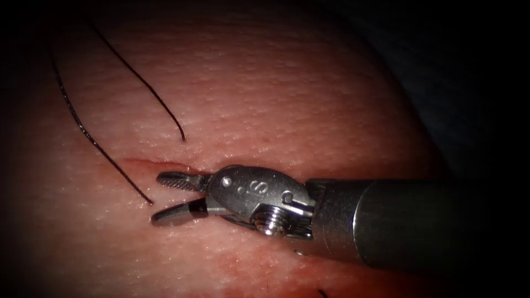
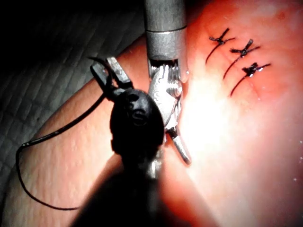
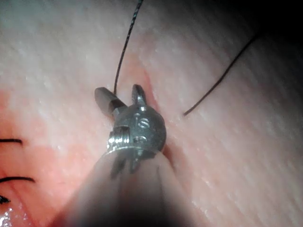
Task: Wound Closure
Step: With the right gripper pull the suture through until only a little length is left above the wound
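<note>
On the pink pork-belly tissue (image 1: 287, 99), two loose ends of thin black thread (image 1: 94, 140) lie on either side of the short red cut (image 1: 149, 163), one ending just beside the right arm's silver needle driver (image 1: 165, 197). Its serrated jaws stand moderately apart over the cut's end, gripping nothing. The left arm's dark needle driver (image 2: 106, 71) has its jaws closed on black thread.
</note>
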Robot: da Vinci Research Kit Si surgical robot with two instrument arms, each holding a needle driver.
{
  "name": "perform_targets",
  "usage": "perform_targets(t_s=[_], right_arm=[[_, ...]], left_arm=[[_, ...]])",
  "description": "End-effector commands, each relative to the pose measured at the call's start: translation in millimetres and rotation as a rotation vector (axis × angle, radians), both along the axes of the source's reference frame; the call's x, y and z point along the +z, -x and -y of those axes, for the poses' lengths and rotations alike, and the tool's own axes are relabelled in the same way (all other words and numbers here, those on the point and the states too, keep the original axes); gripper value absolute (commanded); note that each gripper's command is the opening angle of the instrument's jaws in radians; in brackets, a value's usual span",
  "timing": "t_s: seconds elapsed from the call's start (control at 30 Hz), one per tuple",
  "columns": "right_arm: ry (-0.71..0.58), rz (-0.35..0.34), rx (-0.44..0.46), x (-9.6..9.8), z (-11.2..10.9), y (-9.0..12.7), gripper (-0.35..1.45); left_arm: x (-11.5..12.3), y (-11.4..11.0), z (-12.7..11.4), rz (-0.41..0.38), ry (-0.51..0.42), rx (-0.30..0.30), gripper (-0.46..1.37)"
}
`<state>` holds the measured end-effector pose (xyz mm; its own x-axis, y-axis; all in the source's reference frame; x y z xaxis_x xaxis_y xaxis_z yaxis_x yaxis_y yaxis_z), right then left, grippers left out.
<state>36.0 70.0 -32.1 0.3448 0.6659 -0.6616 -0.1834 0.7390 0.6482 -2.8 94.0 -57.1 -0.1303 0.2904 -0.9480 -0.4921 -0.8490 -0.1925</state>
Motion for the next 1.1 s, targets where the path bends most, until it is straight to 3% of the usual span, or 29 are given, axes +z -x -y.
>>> perform_targets(t_s=[0.03,0.4,0.47,0.5,0.53,0.8,0.93,1.1], right_arm=[[0.000,0.003,-0.003,0.1,0.0,-0.2,0.53],[0.016,0.005,-0.032,1.1,0.9,-1.3,0.42],[0.016,0.006,-0.036,1.1,0.9,-1.2,0.10],[0.013,0.004,-0.045,1.0,1.0,-1.2,-0.26],[0.014,0.003,-0.064,1.0,1.1,-1.1,-0.35],[0.008,0.017,-0.149,-0.1,1.5,-0.2,-0.35],[-0.003,0.005,-0.161,-1.9,1.6,0.9,-0.35],[-0.023,-0.017,-0.173,-5.7,1.9,2.5,-0.35]], left_arm=[[-0.1,0.0,0.1,0.006,-0.005,0.010,-0.35],[-1.1,0.3,0.4,0.048,-0.034,0.015,-0.35],[-1.1,0.3,0.4,0.049,-0.034,0.017,-0.35],[-1.1,0.3,0.4,0.049,-0.034,0.017,-0.35],[-1.2,0.3,0.4,0.049,-0.034,0.017,-0.35],[-1.2,0.2,0.5,0.052,-0.034,0.021,-0.35],[-1.1,0.1,0.7,0.057,-0.032,0.028,-0.35],[0.2,0.1,1.0,0.076,-0.053,0.030,-0.35]])
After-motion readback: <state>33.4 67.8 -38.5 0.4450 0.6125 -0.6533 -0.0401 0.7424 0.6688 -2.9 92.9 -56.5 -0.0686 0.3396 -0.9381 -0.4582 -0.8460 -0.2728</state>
